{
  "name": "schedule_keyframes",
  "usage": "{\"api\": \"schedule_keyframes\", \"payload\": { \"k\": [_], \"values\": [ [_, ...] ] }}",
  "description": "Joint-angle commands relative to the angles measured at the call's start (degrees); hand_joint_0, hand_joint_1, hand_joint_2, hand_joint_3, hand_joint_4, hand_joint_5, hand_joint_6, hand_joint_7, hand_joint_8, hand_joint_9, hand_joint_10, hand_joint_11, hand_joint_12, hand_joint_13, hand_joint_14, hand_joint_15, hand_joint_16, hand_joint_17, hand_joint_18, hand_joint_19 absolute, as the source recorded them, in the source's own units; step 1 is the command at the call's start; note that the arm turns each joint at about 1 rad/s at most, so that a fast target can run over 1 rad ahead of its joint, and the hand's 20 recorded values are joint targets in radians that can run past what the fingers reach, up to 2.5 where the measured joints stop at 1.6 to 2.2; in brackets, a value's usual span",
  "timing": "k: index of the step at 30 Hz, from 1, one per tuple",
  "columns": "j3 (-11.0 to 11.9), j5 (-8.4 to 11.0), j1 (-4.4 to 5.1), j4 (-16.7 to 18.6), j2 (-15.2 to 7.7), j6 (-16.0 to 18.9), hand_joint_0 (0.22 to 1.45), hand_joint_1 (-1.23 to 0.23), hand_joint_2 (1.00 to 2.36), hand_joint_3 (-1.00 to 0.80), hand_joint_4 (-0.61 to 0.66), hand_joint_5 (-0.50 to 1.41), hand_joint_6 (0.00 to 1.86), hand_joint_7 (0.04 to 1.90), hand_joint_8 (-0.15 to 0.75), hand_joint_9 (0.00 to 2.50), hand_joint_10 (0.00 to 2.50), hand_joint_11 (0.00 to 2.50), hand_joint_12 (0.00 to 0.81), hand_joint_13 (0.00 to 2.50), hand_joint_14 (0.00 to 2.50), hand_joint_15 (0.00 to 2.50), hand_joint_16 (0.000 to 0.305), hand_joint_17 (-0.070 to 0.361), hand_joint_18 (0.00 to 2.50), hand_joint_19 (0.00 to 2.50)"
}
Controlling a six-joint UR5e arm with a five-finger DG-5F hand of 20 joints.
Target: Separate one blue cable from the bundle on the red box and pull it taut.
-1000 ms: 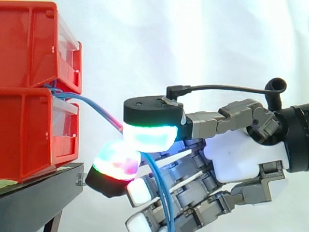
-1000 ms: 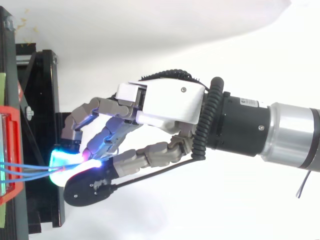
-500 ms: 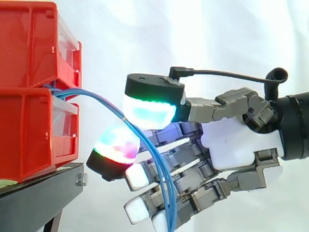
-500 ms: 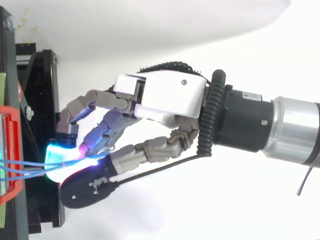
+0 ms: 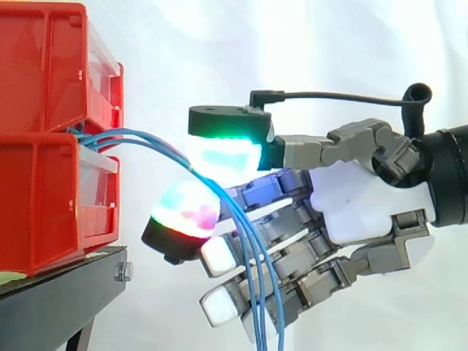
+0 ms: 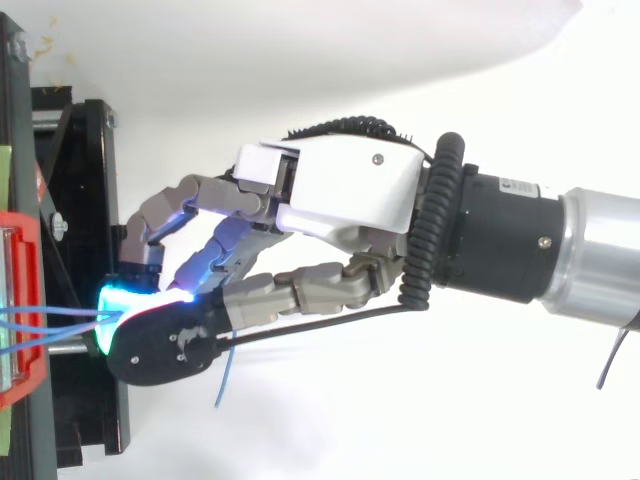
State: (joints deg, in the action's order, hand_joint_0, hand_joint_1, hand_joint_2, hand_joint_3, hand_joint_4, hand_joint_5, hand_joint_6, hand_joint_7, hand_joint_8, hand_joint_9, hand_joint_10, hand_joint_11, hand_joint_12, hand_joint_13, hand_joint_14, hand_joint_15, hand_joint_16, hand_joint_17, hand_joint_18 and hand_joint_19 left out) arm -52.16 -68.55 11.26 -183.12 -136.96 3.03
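Your hand [image 5: 365, 212] is pinching the blue cables [image 5: 153, 142] between thumb and a fingertip pad. They sag out from between the stacked red bins [image 5: 44, 197] and hang down past the other fingers. The black stand [image 5: 58, 300] sits close below.

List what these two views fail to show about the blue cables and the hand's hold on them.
- Side view: the blue cables leave by the bottom edge, so where they end is cut off.
- Side view: their start is hidden in the gap between the red bins.
- Both views: whether the hand grips any cable cannot be told; its own glow and bulk cover the contact.
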Motion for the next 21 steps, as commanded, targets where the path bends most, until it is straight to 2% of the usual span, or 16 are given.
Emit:
{"api": "schedule_keyframes", "payload": {
  "k": [1, 5, 21],
  "values": [
    [-0.1, 0.00, -0.19, -1.3, 0.9, -1.0, 0.52, -0.50, 1.01, -0.42, 0.12, -0.15, 0.92, 0.82, 0.227, 0.92, 0.02, 0.56, 0.368, 0.73, 0.02, 0.57, 0.045, 0.100, 0.66, 0.50],
    [-0.1, 0.00, -0.37, -2.2, 1.7, -2.1, 0.51, -0.50, 1.00, -0.43, 0.12, -0.15, 0.91, 0.81, 0.227, 0.91, 0.02, 0.55, 0.371, 0.73, 0.02, 0.57, 0.045, 0.101, 0.66, 0.50],
    [-0.1, 0.26, -0.45, -2.1, 1.6, -2.3, 0.49, -0.57, 1.00, -0.44, 0.13, -0.15, 0.91, 0.79, 0.230, 0.91, 0.02, 0.56, 0.373, 0.74, 0.02, 0.57, 0.046, 0.104, 0.67, 0.49]
  ]
}}
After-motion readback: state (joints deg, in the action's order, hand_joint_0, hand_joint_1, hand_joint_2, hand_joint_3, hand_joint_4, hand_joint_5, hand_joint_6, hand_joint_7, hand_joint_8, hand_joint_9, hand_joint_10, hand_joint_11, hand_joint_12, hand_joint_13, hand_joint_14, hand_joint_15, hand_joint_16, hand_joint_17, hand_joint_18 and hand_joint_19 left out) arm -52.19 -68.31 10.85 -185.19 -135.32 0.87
